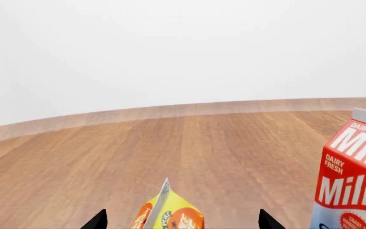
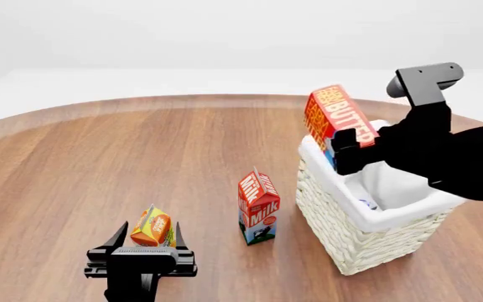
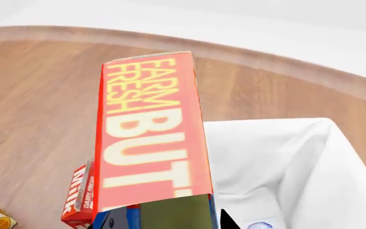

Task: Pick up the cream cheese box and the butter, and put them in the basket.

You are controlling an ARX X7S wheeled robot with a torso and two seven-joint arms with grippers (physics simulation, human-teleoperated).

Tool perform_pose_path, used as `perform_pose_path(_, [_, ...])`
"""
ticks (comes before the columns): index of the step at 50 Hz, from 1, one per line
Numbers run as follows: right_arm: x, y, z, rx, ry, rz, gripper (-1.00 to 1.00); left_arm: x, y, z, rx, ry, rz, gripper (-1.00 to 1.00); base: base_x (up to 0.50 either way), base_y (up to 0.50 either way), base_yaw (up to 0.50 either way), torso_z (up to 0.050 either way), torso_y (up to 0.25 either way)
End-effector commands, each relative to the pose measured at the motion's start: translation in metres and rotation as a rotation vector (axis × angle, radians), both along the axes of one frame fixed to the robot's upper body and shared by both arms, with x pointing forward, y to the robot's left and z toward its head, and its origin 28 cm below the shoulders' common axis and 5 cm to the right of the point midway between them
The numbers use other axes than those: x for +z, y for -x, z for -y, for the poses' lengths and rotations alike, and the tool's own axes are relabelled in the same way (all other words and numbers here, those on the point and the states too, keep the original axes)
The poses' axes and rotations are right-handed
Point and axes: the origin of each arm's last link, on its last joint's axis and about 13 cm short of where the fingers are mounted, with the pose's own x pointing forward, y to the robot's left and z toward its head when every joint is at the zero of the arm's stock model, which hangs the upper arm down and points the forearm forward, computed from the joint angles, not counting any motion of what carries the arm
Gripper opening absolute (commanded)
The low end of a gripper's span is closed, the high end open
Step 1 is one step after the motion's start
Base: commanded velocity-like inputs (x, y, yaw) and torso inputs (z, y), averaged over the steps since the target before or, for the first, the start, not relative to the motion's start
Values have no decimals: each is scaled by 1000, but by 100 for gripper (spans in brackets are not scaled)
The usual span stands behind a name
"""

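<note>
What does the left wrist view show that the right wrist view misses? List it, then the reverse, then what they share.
Only the left wrist view: the left gripper, open, its fingertips on either side of the juice carton's gabled top.

Only the right wrist view: the butter, the basket, and part of a small white item with blue marks inside it.

Both: the juice carton, the milk carton and the table.

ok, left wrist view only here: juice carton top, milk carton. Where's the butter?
Observer: Red-orange "FARM FRESH BUTTER" box is gripped by the right tool, tilted over the white woven wicker basket.
Operator: Cream cheese?
Observer: A small white item with a blue mark lies on the basket's liner; probably it.
Operator: Milk carton versus basket?
Observer: Red-and-white gabled milk carton stands upright beside the basket, not touching.
</note>
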Motion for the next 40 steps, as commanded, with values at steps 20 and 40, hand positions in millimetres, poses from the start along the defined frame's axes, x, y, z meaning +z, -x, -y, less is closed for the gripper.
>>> perform_pose_path(20, [-22, -17, 37, -186, -57, -15, -100, -1, 1, 0, 1, -2, 0, 100, 0, 0, 0, 1, 1])
perform_pose_path(40, [-45, -29, 50, -254, -62, -57, -100, 0, 1, 0, 1, -3, 0, 100, 0, 0, 0, 1, 2])
